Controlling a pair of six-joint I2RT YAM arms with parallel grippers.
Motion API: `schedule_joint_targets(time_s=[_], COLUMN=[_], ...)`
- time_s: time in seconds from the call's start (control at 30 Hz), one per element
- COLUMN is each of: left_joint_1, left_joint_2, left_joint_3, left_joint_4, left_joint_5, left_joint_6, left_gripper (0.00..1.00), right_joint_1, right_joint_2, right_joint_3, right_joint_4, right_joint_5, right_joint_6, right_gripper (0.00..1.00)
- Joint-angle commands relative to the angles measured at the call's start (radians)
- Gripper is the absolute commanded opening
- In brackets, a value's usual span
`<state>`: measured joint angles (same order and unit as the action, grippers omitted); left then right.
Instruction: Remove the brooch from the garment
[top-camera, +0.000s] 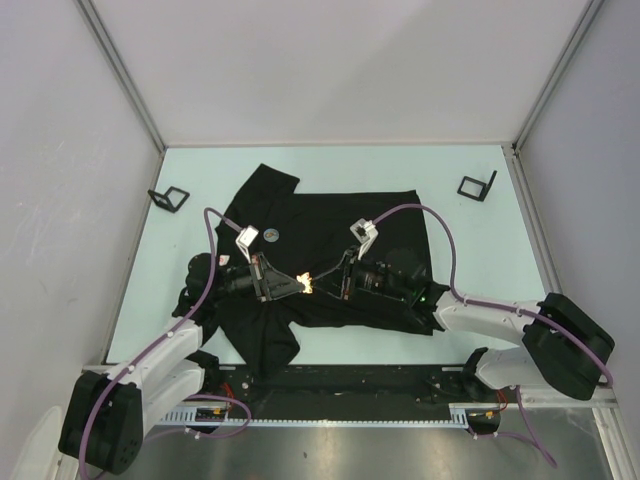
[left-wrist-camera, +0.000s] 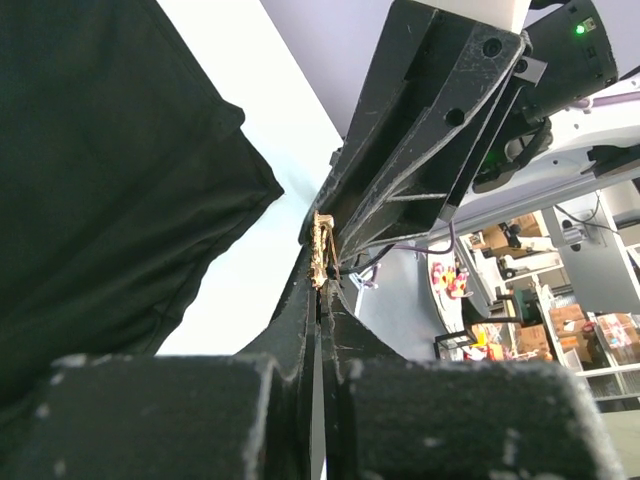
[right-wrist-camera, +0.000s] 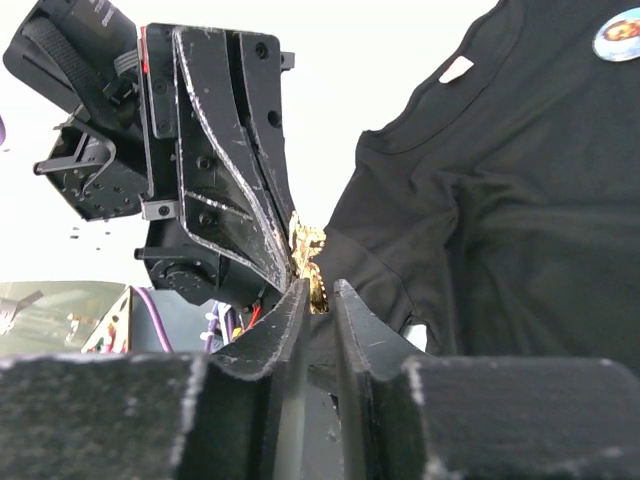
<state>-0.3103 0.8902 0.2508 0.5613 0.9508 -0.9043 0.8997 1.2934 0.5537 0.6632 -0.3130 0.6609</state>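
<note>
Two robot arms meet over the middle of a black garment (top-camera: 335, 215) spread on a pale table (top-camera: 480, 250), with a small gold brooch (top-camera: 307, 283) caught between their tips. The left gripper (top-camera: 295, 284) reaches in from the left, its fingers drawn almost together on one end of the brooch (left-wrist-camera: 321, 250). The right gripper (top-camera: 322, 283) comes from the right, its fingers narrowed on the other end. In the right wrist view, the shirt (right-wrist-camera: 520, 200) lies well below the brooch (right-wrist-camera: 305, 243), clear of it. A round coloured badge (top-camera: 272, 236) sits on the cloth farther back and to the left. Small black wire stands rest at the far left (top-camera: 168, 197) and far right (top-camera: 478, 186) of the table.
</note>
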Motion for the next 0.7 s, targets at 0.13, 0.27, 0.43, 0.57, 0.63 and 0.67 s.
schedule_joint_targets(time_s=[0.13,0.27,0.43,0.57,0.63,0.67], left_joint_1=[-0.006,-0.006,-0.004,-0.004,-0.004,-0.004], left_joint_2=[0.001,-0.005,-0.039,-0.079,-0.067,-0.039], left_joint_3=[0.025,0.037,0.123,0.27,0.329,0.388], left_joint_4=[0.086,0.051,-0.18,-0.509,-0.655,-0.699], left_joint_5=[0.029,0.026,-0.036,-0.145,-0.199,-0.214], left_joint_6=[-0.021,-0.01,0.08,0.25,0.329,0.352], left_gripper=[0.0,0.04,0.47,0.59,0.59,0.6], right_joint_1=[-0.005,-0.005,-0.022,-0.062,-0.088,-0.102], right_joint_2=[0.021,0.02,-0.048,-0.14,-0.151,-0.151], right_joint_3=[0.002,0.002,0.006,0.041,0.081,0.095], right_joint_4=[0.118,0.121,-0.049,-0.348,-0.433,-0.494], right_joint_5=[-0.051,-0.04,0.159,0.415,0.58,0.633], right_joint_6=[0.023,0.02,-0.044,-0.137,-0.185,-0.231], right_gripper=[0.0,0.0,0.0,0.0,0.0,0.0])
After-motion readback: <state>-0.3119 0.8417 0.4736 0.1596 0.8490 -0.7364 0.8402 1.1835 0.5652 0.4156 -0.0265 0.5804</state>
